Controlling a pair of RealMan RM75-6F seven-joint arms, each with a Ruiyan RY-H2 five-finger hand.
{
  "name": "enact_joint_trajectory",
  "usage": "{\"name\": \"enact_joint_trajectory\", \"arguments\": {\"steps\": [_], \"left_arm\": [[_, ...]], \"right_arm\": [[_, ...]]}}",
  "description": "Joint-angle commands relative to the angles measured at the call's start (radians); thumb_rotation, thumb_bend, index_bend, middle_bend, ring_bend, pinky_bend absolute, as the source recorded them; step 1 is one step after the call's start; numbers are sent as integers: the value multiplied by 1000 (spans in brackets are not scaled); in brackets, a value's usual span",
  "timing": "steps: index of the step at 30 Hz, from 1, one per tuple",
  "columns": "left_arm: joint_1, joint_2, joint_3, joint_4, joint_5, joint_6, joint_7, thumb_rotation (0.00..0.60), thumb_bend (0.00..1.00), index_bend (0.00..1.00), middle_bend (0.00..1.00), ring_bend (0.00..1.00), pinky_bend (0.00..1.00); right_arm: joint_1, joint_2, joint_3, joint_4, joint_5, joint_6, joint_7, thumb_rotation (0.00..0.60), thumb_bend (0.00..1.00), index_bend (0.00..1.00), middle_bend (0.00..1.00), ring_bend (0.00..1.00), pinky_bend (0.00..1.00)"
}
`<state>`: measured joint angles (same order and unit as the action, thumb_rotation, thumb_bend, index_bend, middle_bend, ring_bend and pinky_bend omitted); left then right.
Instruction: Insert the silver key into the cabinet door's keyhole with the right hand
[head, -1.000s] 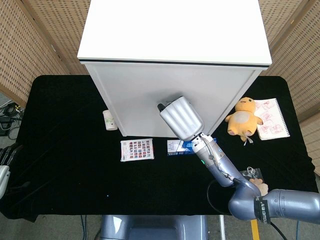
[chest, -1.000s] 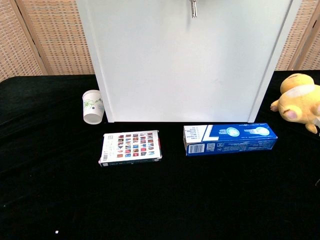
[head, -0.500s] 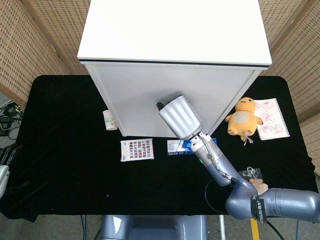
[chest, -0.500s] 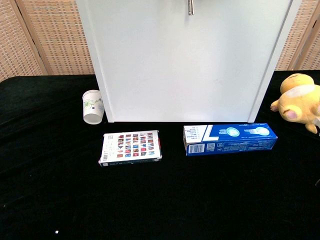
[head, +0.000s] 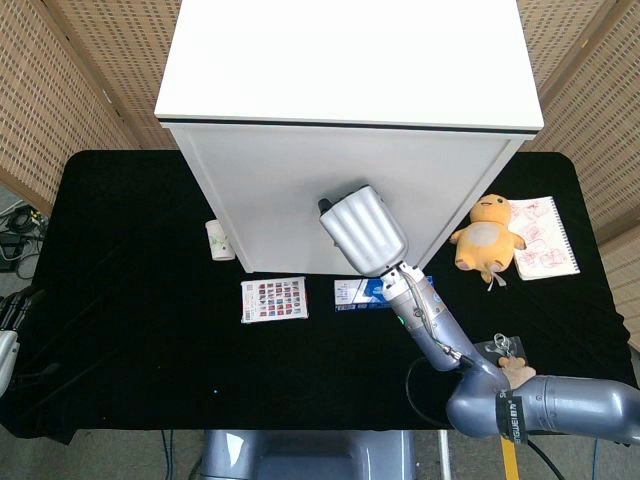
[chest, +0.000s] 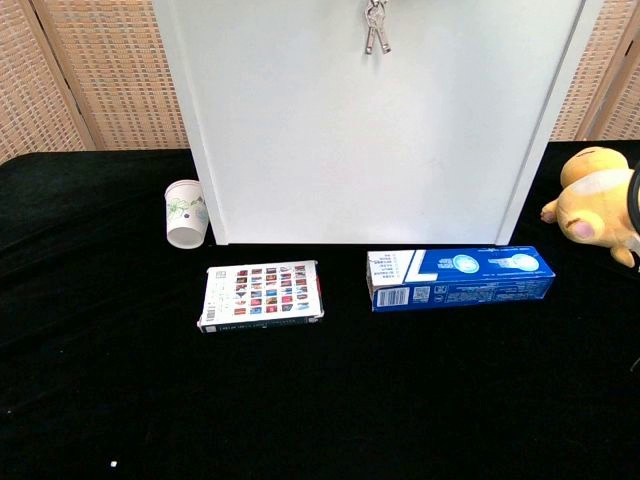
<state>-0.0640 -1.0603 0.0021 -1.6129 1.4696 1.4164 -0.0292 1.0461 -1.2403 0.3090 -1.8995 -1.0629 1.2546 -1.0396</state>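
The white cabinet door faces me. My right hand is raised in front of it, its ribbed silver back toward the head camera, so its fingers and the keyhole are hidden. In the chest view a small bunch of silver keys dangles against the cabinet door at the top edge of the frame; the hand holding it is above the frame. My left hand hovers above table height at the far left table edge, holding nothing.
Along the cabinet's foot are a paper cup, a patterned card box and a blue carton. A yellow plush toy and a notebook lie to the right. My right forearm crosses the front right.
The dangling keys have dropped lower into the chest view, with more of the bunch now showing. My right hand has shifted slightly against the door. The left hand has not moved.
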Motion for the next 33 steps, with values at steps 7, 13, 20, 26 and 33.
{"name": "enact_joint_trajectory", "arguments": {"steps": [7,13,20,26,33], "left_arm": [[0,-3,1,1,0,-1,5,600,0,0,0,0,0],[1,-4,3,0,3,1,8,600,0,0,0,0,0],[11,-3,11,-6,27,25,8,600,0,0,0,0,0],[18,-4,18,-9,48,43,11,600,0,0,0,0,0],[31,-5,22,-10,66,73,13,600,0,0,0,0,0]], "right_arm": [[-20,33,2,-27,-39,23,21,600,361,673,908,907,1000],[-56,85,-2,-60,-82,44,60,600,362,673,908,907,1000],[-223,213,-137,-99,-338,112,251,600,359,672,900,903,1000],[-356,253,-251,-16,-546,193,421,600,334,626,830,842,1000],[-500,241,-330,127,-626,288,559,600,161,447,614,655,869]]}}
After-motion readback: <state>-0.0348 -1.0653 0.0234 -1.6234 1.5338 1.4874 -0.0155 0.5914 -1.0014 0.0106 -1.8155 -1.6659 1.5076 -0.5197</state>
